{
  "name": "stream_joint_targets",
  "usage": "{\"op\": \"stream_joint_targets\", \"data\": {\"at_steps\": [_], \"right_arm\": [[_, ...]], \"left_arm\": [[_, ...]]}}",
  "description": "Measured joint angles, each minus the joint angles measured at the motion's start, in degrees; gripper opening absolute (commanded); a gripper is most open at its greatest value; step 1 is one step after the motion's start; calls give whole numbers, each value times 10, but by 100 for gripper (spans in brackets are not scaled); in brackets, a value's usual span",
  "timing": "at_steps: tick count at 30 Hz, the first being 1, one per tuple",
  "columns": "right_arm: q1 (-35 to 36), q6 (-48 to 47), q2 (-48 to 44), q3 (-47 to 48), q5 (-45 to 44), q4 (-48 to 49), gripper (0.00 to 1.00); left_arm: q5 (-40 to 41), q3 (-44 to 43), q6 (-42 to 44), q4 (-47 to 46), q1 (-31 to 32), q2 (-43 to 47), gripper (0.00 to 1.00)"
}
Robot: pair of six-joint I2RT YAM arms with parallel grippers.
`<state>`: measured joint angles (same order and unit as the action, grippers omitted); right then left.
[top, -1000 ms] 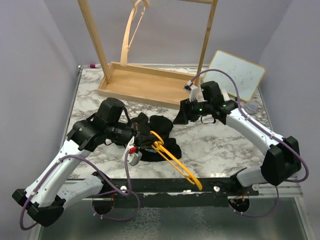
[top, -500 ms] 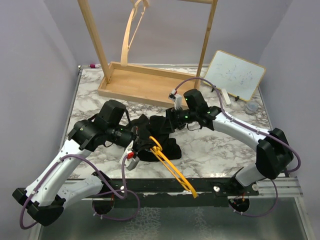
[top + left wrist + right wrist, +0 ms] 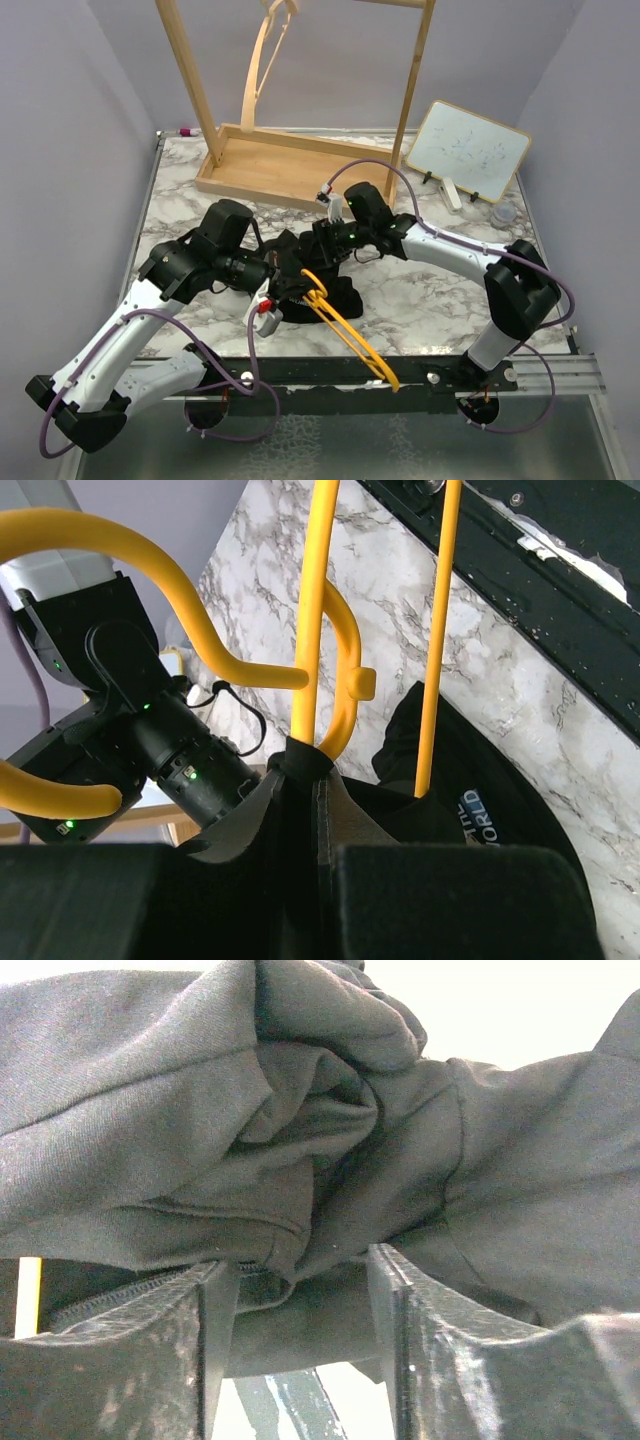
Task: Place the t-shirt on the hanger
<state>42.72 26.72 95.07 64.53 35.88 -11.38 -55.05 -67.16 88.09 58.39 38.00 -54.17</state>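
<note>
Shirt (image 3: 338, 296): lay bunched in a black heap at the middle of the bench (image 3: 440, 290), not spread out. In the left wrist view (image 3: 470, 845) a scrap of white lettering showed on a fold.

Hanger (image 3: 350, 335): yellow, its hook end in among the cloth at the heap. The body ran out from there toward 5 o'clock, its far end over the dark rail at the near edge. In the left wrist view (image 3: 440, 630) two bars led away from the claw, with the hook curling off toward 9 o'clock.

Left claw (image 3: 283, 287): at the 9 o'clock side of the heap. In its own view (image 3: 305, 780) the fingers were closed tight on one hanger bar just below the hook. Dark cloth was gathered around the bar at the grip.

Right claw (image 3: 318, 248): at the 12 o'clock edge of the heap, pointing into it. In its own view (image 3: 300, 1290) the fingers (image 3: 205, 1330) stood partly apart. A thick fold of the shirt (image 3: 150, 1110) hung down into the gap and filled most of the view. I could not tell whether the cloth was pinched, and pale bench showed low between the fingers.

Rack (image 3: 270, 165): pale wood frame on a tray base, at 12 o'clock on the bench, with a wooden hanger (image 3: 262, 60) hung from its rail.

Whiteboard (image 3: 468, 150): propped at 2 o'clock, well apart from the heap.
</note>
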Motion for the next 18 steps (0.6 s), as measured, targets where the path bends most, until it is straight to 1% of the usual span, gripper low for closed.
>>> {"op": "stream_joint_targets", "data": {"at_steps": [3, 7, 8, 13, 15, 18], "right_arm": [[8, 2, 10, 0, 1, 12, 35], [14, 6, 28, 0, 5, 23, 5], [15, 7, 33, 0, 5, 24, 1], [15, 6, 33, 0, -8, 22, 1], [15, 5, 25, -1, -28, 13, 1], [14, 5, -12, -15, -79, -8, 1]], "left_arm": [[0, 2, -10, -9, 0, 2, 0], [0, 6, -22, -25, 0, 3, 0], [0, 7, -26, -29, 0, 3, 0], [17, 19, -76, -77, 0, 6, 0], [40, 34, -118, -119, 0, 14, 0], [93, 55, -188, -181, 0, 24, 0]]}}
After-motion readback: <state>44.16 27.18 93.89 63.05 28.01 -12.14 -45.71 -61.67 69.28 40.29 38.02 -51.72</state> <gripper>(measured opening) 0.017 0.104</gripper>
